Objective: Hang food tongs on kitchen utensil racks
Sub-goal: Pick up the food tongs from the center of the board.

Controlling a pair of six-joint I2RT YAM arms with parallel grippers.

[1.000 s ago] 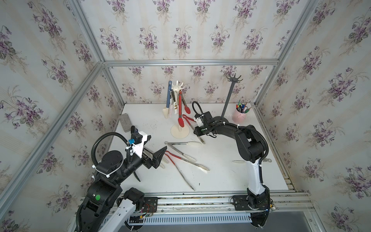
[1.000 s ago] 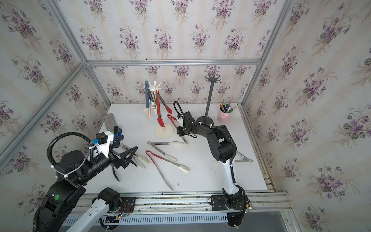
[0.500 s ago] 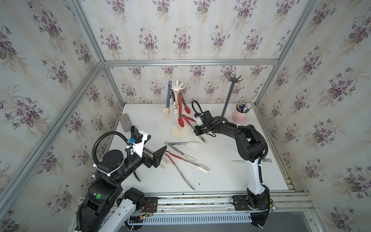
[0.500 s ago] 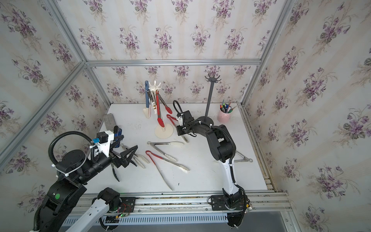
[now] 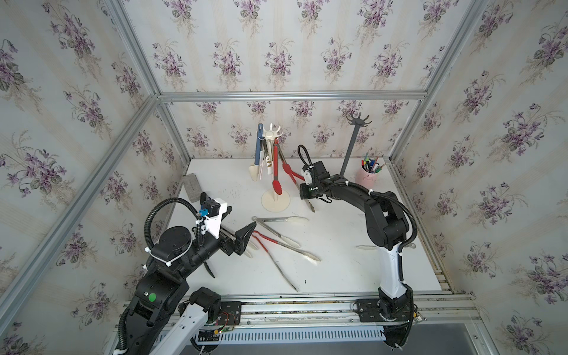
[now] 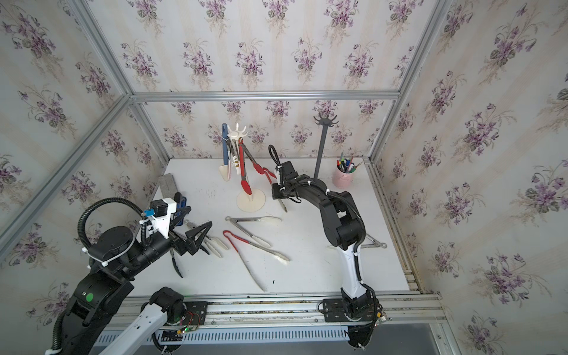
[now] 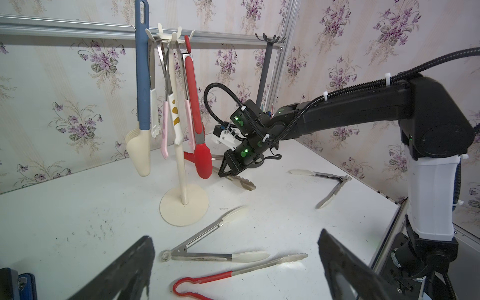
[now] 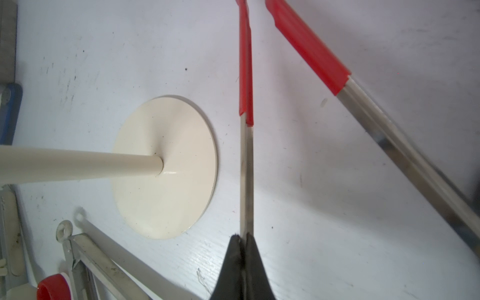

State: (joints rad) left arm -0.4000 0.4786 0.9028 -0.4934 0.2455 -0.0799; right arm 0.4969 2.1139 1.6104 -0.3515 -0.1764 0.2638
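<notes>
right jaws have pinched fully shut over the last second, and the right gripper [image 8: 242, 237] has risen a little. left arm unmoved.

grip: jaws closed edge-on over one steel arm of the red-sleeved tongs [image 8: 246, 161], low down near the scalloped tip end. second arm of the tongs splays free beside it.

lie: long axis runs from the tips at the jaws away toward the rear of the counter [image 5: 338, 270], passing just beside the rack's foot. red sleeves and hinge are the far end. lifted yet or not, cannot tell.

judgement: hanging end lies away from the jaws and the hooks sit high above, so the lift must swing that far end up. right arm is the near one.

left gripper [image 7: 233, 235]: jaws wide apart, holding nothing, over loose tongs [image 5: 270, 219] mid-counter.
</notes>
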